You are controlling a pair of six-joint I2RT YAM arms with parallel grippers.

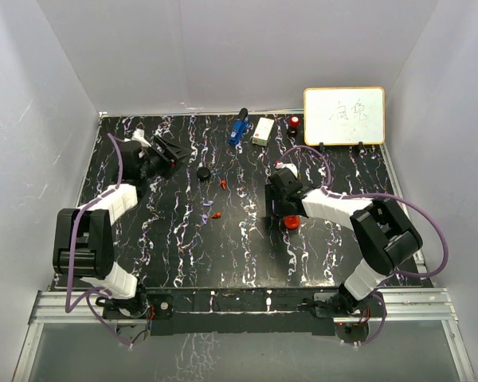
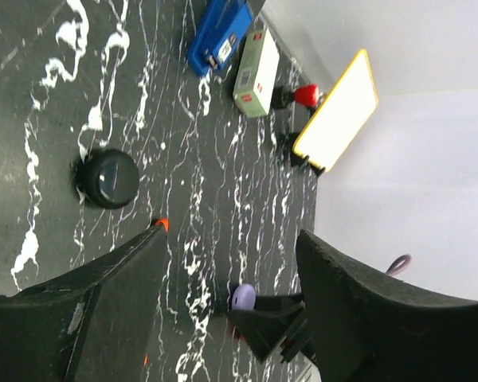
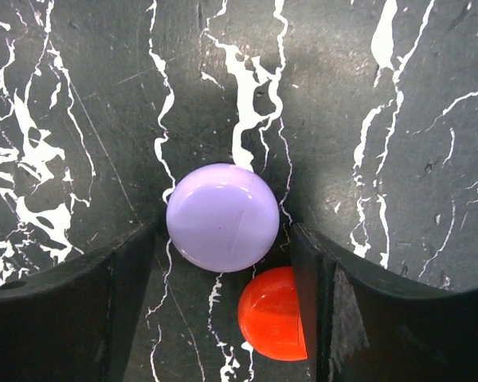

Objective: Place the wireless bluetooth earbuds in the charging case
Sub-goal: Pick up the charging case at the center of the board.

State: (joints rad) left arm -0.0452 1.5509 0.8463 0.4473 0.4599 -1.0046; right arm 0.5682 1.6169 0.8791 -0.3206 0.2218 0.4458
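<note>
Soft even light, faint sheen on the lilac case (image 3: 222,216), near fingers (image 3: 64,318) dark and blurred

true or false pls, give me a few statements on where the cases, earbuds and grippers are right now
1. The left gripper is open and empty. True.
2. The black round puck-like case sits between the left gripper's fingers. False: it lies on the black marbled table, off to one side of them.
3. The glossy lilac round case lies between the fingers of the right gripper. True.
4. The blue plastic gadget lies by the arm bases. False: it is near the table's far edge, beside the white box.
5. A small red stemmed earbud lies loose on the table. True.
</note>
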